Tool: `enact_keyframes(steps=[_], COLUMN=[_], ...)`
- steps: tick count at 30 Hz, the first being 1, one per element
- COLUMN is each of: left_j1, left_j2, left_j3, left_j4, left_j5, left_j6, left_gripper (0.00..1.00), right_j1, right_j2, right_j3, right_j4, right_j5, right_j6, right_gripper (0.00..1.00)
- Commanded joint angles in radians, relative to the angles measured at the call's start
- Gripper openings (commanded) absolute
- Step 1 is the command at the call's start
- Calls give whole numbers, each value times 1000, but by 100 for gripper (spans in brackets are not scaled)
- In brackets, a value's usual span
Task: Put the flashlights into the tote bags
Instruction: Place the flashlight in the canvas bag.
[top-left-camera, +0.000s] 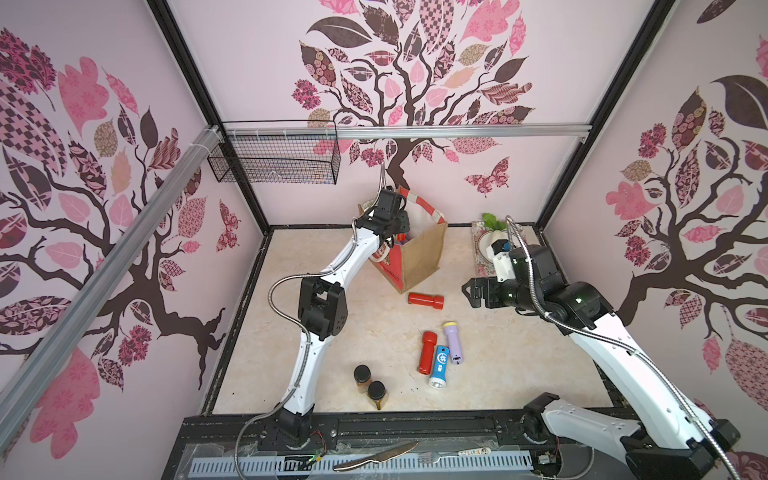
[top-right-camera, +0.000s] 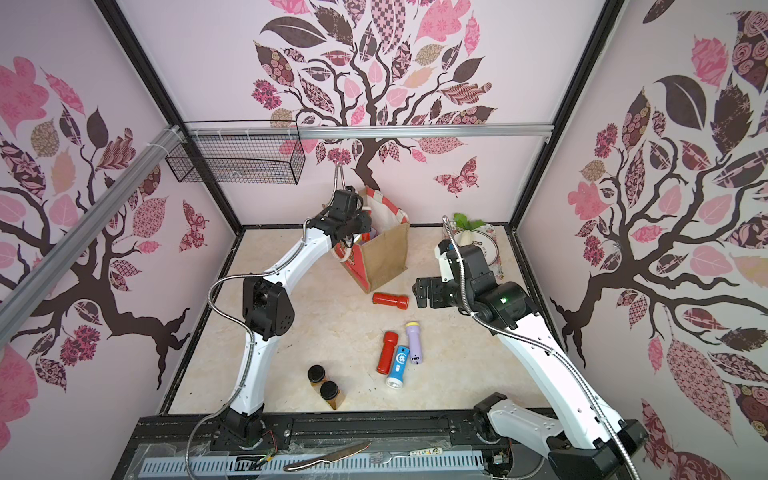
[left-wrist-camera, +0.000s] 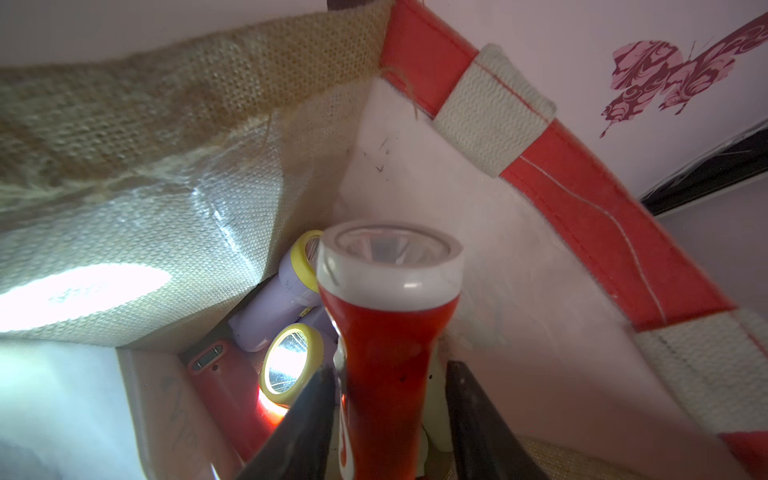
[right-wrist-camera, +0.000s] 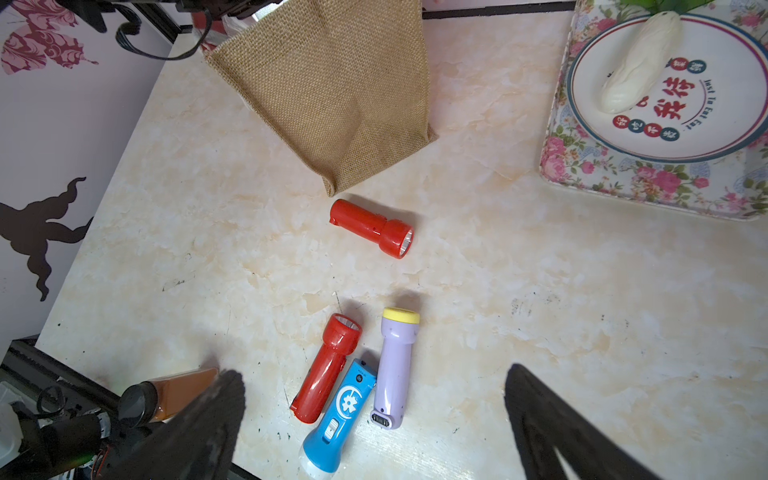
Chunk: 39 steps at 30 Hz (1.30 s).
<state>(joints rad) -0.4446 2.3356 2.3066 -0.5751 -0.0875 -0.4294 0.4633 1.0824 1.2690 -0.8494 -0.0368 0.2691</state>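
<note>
Inside the tote bag (left-wrist-camera: 582, 187), the left hand (left-wrist-camera: 388, 368) has a white-headed red flashlight (left-wrist-camera: 386, 332) between its jaws, gripped or freed one cannot tell, above others (left-wrist-camera: 291, 365) already bagged, while four more flashlights (top-left-camera: 439, 366) wait on the surface (top-left-camera: 332, 374) below the spread, empty right hand (right-wrist-camera: 374, 371).

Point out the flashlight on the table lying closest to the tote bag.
The lone red flashlight by the tote bag's bottom corner; the second red, blue and lilac ones lie clustered farther off.
</note>
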Motion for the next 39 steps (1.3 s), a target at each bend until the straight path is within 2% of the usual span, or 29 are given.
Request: enact_keyframes(steps=[1,4,11,15,25,28,31,34,39], left_j1=[7,7,5,-19,-148,-189,-198,-207,-233], left_j2=[-81,-110,-248,-330,-644,-736,-822,-880,-915], left_j3=[-28,-35,-133,-192,-570,-682,-825,-928,-1037], left_j4=[31,26,57,28,-16,-26,14,27,21], left_j5=[-12,-8,42,87,198,213,286,351,372], left_j6=[30,40,34,72,186,187,174,184,215], left_gripper=[56,60,61,62,64,65,67,68,70], right_j1=[-5,-5,-5,-5,-13,-32,-73,-110,-114], right_j2=[-2,-10,-16,-16,-71,-96,-128,-163,-202], right_j3=[15,10,2,2,-130,-186,-257,-324,-378], right_j4=[4,7,19,30,77,93,112,122,124], right_j5=[15,14,3,-3,-29,-57,-91,-121,-130], right_j6=[-4,2,8,9,50,68,81,97,115], right_gripper=[100,100,100,100,100,100,99,100,100])
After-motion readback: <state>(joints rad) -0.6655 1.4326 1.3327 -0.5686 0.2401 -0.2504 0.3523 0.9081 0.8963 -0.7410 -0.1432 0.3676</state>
